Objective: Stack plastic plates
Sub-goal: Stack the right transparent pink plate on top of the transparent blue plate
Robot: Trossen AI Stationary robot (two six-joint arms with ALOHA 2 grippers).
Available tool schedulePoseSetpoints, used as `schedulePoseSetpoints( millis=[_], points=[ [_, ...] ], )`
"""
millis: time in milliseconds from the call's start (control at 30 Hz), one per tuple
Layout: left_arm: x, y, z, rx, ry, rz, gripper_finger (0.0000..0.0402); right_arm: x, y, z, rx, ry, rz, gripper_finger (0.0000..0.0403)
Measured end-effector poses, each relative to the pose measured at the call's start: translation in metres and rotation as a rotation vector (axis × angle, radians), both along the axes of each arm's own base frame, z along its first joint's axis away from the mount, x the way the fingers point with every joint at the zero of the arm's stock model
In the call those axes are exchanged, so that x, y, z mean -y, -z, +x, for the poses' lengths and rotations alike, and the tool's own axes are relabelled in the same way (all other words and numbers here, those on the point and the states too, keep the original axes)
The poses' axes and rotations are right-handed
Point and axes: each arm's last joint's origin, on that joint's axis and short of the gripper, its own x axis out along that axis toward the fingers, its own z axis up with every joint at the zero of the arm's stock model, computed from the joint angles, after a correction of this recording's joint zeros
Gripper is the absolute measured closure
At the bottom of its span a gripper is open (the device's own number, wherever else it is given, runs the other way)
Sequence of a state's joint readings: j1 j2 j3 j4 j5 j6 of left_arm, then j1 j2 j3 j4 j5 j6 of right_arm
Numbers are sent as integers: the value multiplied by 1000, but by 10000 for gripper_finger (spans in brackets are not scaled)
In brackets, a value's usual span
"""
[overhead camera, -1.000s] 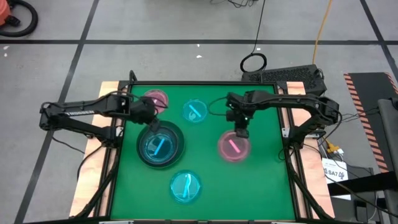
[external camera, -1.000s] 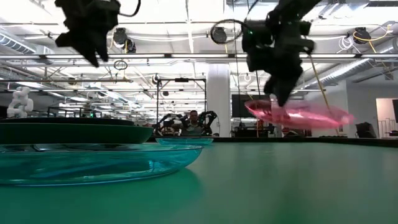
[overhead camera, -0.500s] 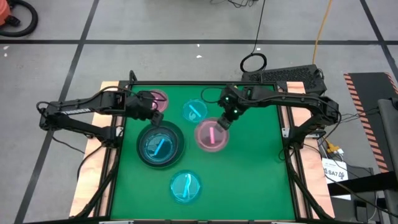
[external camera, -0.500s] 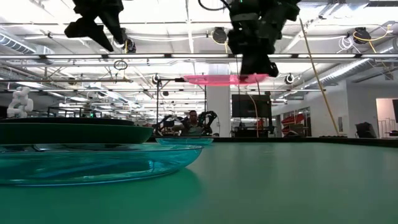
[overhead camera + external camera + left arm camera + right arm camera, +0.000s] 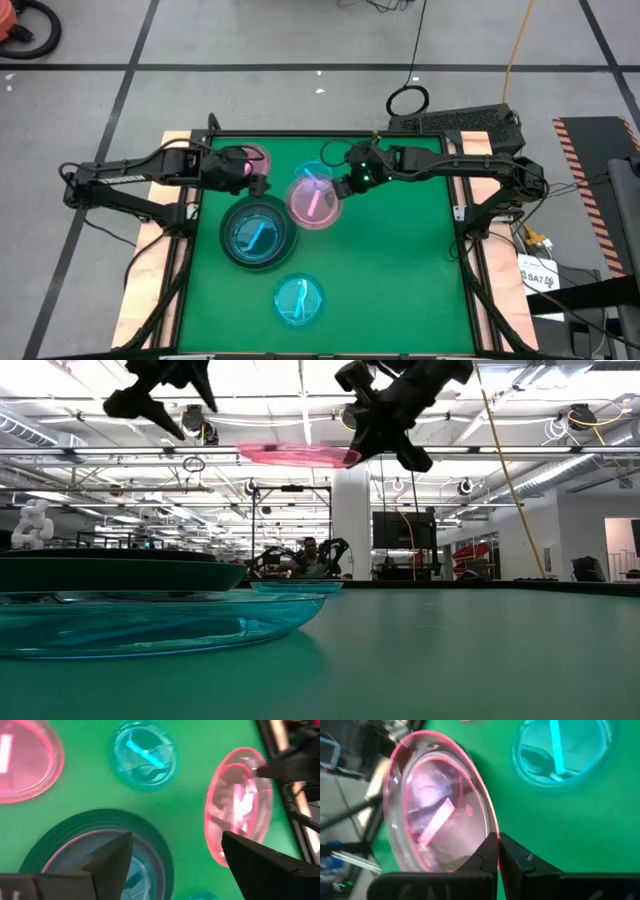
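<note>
While right jaws [image 5: 341, 186] clamp the pink plate [image 5: 312, 203] aloft, half-hiding a cyan plate [image 5: 322, 173]; left jaws [image 5: 252, 172] apart.

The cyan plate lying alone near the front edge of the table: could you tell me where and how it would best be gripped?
Probably by its raised rim. The cyan plate lies flat and shallow on the green table, so one finger could go inside the rim and one outside, coming from above. No other plate touches it, so any side looks free.
</note>
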State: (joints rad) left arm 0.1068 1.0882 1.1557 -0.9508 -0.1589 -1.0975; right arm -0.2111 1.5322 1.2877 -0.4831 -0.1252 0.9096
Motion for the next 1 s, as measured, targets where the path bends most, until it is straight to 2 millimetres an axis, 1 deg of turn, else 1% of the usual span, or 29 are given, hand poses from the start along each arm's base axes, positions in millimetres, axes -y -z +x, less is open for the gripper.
schedulePoseSetpoints(
  millis=[167,333,433,667,767,867,1000],
  points=[
    [4,-4,7,60,45,26,66,2,-4,4,57,67,19,403],
    [5,-2,13,68,54,29,65,2,-5,4,66,106,21,403],
    [5,1,16,52,55,29,73,2,-7,6,96,107,19,403],
    [4,6,32,77,46,20,130,4,-13,11,169,135,3,403],
    [4,7,33,70,42,15,159,4,-12,10,167,137,1,403],
    [3,8,36,74,42,16,195,5,-12,10,164,152,-12,403],
    [3,9,38,78,46,20,257,4,-12,10,162,161,-25,403]
  ],
)
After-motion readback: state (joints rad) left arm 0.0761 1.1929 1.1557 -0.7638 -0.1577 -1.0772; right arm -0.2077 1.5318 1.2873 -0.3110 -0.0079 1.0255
